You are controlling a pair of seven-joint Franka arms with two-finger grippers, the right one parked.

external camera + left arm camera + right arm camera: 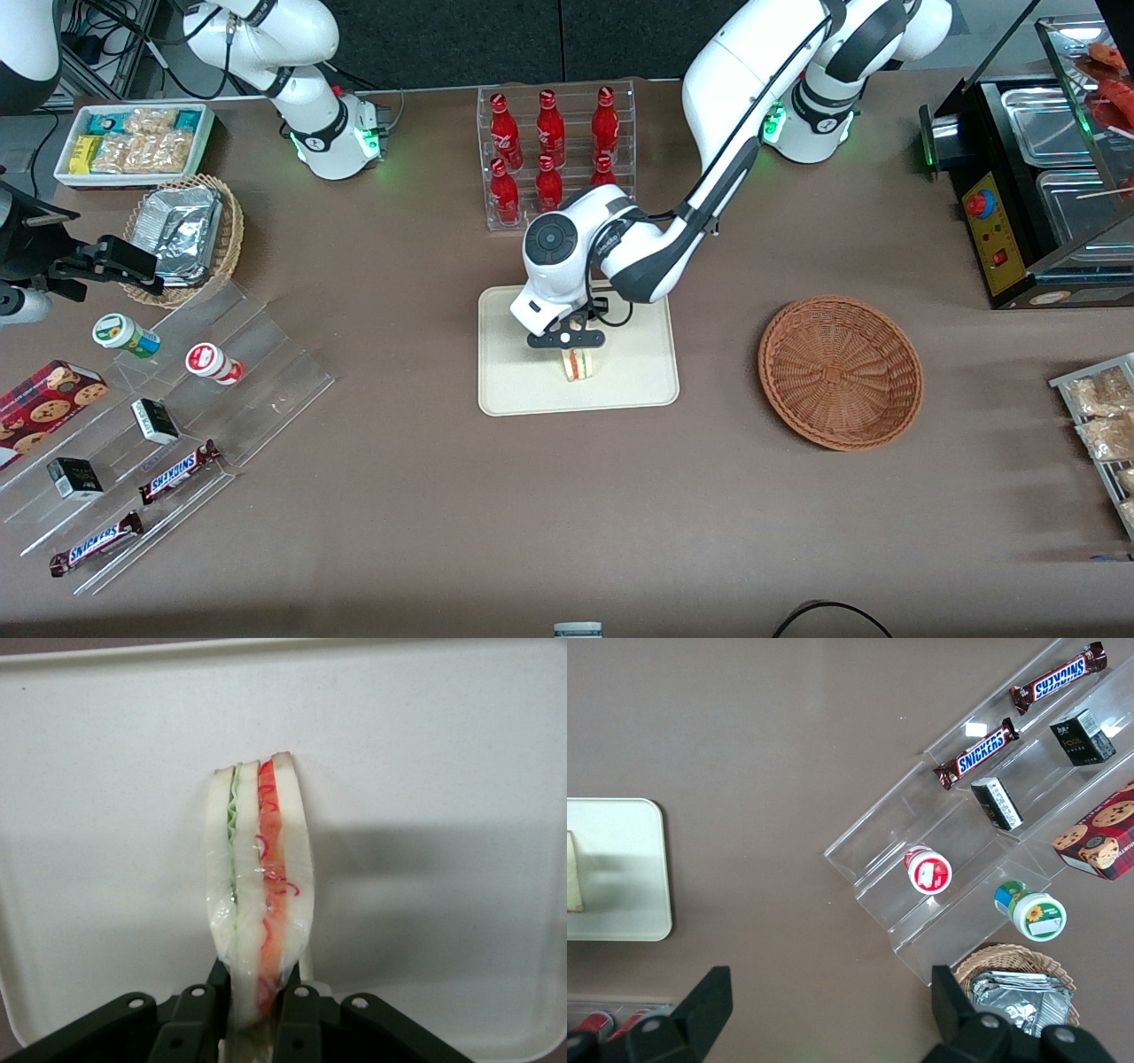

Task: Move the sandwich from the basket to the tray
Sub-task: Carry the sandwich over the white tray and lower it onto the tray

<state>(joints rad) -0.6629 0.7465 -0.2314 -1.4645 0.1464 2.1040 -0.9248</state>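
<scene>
While gripper (578, 347) pinches sandwich (580, 362), brown table (443, 496)

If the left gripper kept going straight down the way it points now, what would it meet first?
The tray. The left gripper, jaws shut on the sandwich, points down over it, so the sandwich's lower edge would likely press into the tray first; whether it already touches is unclear.

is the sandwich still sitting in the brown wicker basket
No, the sandwich is over the tray, clamped between the fingers of the gripper, and the basket holds nothing.
</scene>
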